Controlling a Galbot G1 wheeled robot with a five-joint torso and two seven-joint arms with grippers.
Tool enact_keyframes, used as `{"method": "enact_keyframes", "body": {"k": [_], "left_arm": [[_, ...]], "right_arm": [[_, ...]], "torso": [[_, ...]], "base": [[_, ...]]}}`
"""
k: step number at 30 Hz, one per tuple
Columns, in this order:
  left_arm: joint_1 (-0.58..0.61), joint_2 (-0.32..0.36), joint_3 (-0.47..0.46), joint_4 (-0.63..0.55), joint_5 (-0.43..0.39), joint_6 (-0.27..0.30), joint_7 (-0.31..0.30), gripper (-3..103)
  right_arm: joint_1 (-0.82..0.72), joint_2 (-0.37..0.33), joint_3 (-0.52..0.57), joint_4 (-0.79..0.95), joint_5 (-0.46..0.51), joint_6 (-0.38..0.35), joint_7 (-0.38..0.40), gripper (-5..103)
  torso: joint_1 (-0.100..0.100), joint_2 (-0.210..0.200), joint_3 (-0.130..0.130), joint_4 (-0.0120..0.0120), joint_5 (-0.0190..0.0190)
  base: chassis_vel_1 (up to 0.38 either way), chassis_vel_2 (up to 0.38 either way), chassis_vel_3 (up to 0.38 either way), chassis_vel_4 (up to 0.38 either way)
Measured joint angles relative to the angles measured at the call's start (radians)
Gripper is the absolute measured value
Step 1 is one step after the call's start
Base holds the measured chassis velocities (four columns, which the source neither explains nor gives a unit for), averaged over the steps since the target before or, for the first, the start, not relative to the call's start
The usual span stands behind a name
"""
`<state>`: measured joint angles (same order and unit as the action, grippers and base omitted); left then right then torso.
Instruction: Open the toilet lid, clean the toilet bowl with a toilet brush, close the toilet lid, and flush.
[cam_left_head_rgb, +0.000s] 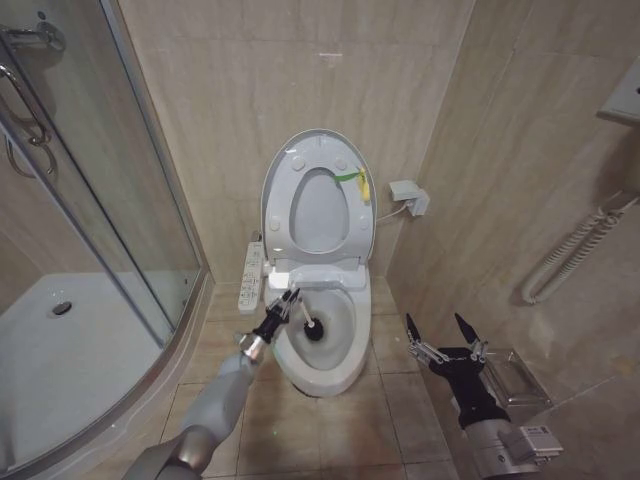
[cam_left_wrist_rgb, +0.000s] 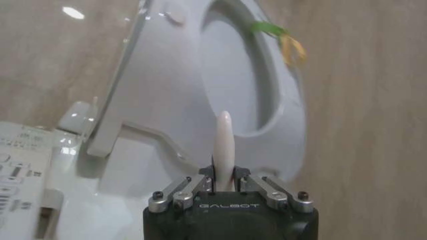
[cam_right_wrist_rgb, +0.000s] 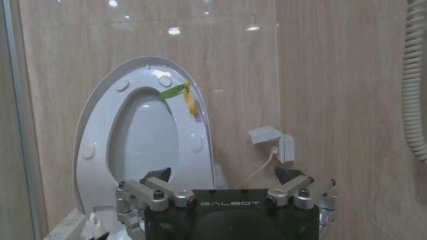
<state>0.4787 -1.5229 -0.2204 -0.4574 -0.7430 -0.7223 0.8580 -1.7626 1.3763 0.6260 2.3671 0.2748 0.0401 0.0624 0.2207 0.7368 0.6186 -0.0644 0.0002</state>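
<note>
The toilet brush (cam_left_head_rgb: 305, 325) is clenched in the left gripper (cam_left_head_rgb: 283, 306), its dark head down inside the toilet bowl (cam_left_head_rgb: 345, 372). The toilet lid (cam_left_head_rgb: 281, 168) is raised against the wall; the right gripper (cam_left_head_rgb: 444, 333) is held spread apart beside the bowl

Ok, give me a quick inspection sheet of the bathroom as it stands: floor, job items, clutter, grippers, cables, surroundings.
Surface: beige tiled floor, nothing seen lying on it.
Lid: raised against the wall, seat up with it; a green and yellow tag on the seat.
Bowl: open, button panel at its side.
Brush: dark head down inside the bowl, white handle in the left gripper.
Clutter: nothing seen.
Left gripper: shut on the brush, over the bowl's far-left rim.
Right gripper: open, idle, to the right of the bowl.
Cables: a cord runs to a wall socket; coiled hose on the right wall.
Surroundings: glass shower enclosure at left.
</note>
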Motion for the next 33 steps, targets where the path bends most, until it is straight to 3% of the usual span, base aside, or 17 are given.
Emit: {"method": "enact_keyframes", "body": {"k": [3, 9, 15, 24, 33], "left_arm": [[0.004, -0.029, 0.011, -0.007, -0.071, 0.023, -0.038, 19], [0.014, -0.049, 0.003, -0.007, -0.090, 0.018, -0.053, 19], [0.002, -0.045, -0.011, 0.008, -0.011, -0.010, -0.063, 19], [-0.020, -0.025, -0.004, 0.026, 0.149, 0.052, -0.174, 19], [-0.071, -0.056, 0.033, 0.012, 0.162, 0.065, -0.207, 19]], "right_arm": [[0.000, 0.000, 0.000, 0.000, 0.000, 0.000, 0.000, 100], [0.000, 0.000, 0.000, 0.000, 0.000, 0.000, 0.000, 100], [0.000, 0.000, 0.000, 0.000, 0.000, 0.000, 0.000, 100], [0.000, 0.000, 0.000, 0.000, 0.000, 0.000, 0.000, 100], [0.000, 0.000, 0.000, 0.000, 0.000, 0.000, 0.000, 100]], "torso": [[0.000, 0.000, 0.000, 0.0000, -0.0002], [0.000, 0.000, 0.000, 0.0005, -0.0002], [0.000, 0.000, 0.000, 0.0006, 0.0000], [0.000, 0.000, 0.000, 0.0008, -0.0002], [0.000, 0.000, 0.000, 0.0001, -0.0002]], "base": [[0.000, 0.000, 0.000, 0.000], [0.000, 0.000, 0.000, 0.000], [0.000, 0.000, 0.000, 0.000], [0.000, 0.000, 0.000, 0.000], [0.000, 0.000, 0.000, 0.000]]}}
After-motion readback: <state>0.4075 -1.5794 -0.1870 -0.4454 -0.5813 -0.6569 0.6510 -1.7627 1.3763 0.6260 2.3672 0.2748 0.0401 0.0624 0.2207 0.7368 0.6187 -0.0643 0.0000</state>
